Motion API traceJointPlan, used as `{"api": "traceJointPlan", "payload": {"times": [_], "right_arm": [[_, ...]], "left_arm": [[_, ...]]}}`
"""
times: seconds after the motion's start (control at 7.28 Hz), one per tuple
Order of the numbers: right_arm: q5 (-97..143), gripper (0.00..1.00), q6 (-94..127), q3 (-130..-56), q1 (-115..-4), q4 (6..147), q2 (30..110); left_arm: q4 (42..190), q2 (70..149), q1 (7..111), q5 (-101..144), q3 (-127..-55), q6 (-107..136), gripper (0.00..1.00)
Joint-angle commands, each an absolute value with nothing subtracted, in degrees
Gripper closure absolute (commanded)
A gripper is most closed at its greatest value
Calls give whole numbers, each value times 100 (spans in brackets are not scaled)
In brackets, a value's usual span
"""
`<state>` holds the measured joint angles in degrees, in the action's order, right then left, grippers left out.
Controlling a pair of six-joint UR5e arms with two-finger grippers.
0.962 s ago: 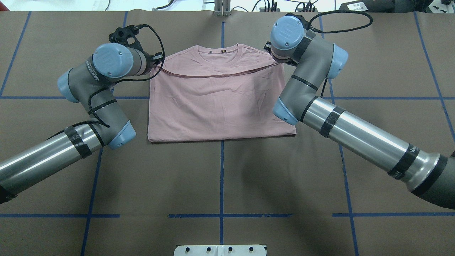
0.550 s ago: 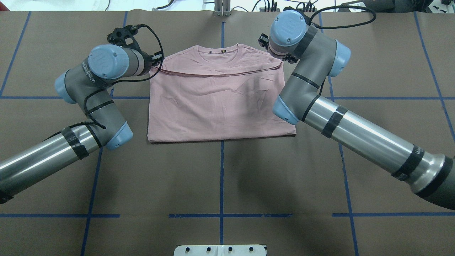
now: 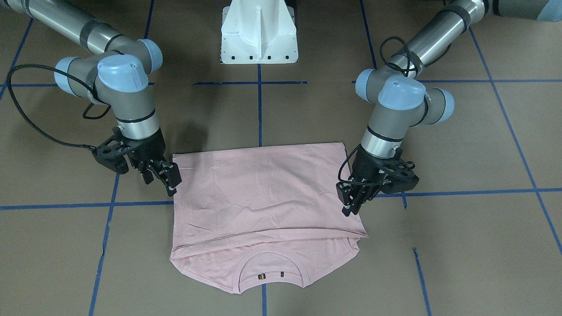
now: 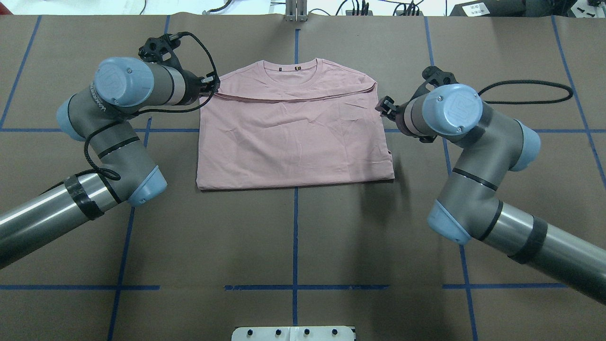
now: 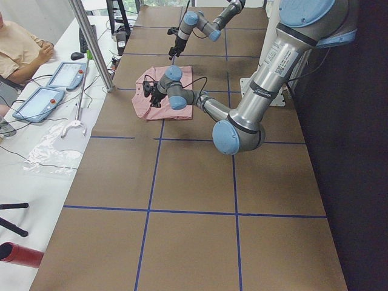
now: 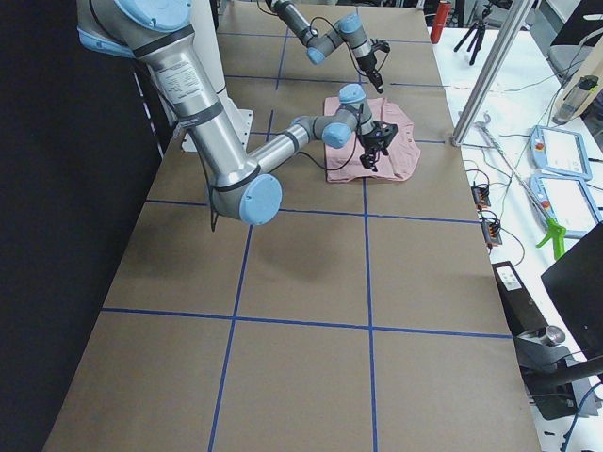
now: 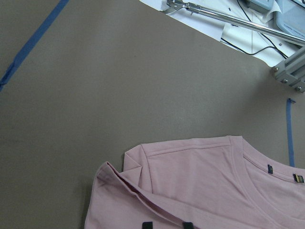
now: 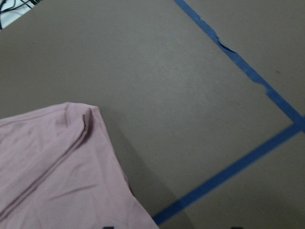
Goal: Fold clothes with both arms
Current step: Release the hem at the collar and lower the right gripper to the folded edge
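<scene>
Pink T-shirt (lightly creased) folded rectangular.

T-shirt between left claw, right claw

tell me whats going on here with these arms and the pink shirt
A two-armed robot is folding a pale pink T-shirt on a brown table. The shirt lies flat, its lower part folded up towards the collar, which shows past the fold. The left gripper sits at one end of the fold line, fingertips apart; the right gripper, open, hangs just off the shirt's opposite side edge. Neither seems to be gripping the cloth.
</scene>
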<state>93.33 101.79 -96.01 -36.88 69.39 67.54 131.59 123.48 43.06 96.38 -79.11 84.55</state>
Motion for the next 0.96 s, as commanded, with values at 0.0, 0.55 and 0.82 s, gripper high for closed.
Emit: {"api": "traceJointPlan", "payload": {"times": [0.0,0.55,0.82], "right_arm": [[9325,16,11298,-9835,-3148,6917,7058],[9308,23,11461,-9817,-2980,6978,7057],[9290,56,11478,-9817,-2962,6987,7066]], "left_arm": [[13166,12340,4298,9633,-7937,8446,65],[13157,12331,4307,9624,-7928,8420,65],[13148,12322,4307,9615,-7928,8411,66]]}}
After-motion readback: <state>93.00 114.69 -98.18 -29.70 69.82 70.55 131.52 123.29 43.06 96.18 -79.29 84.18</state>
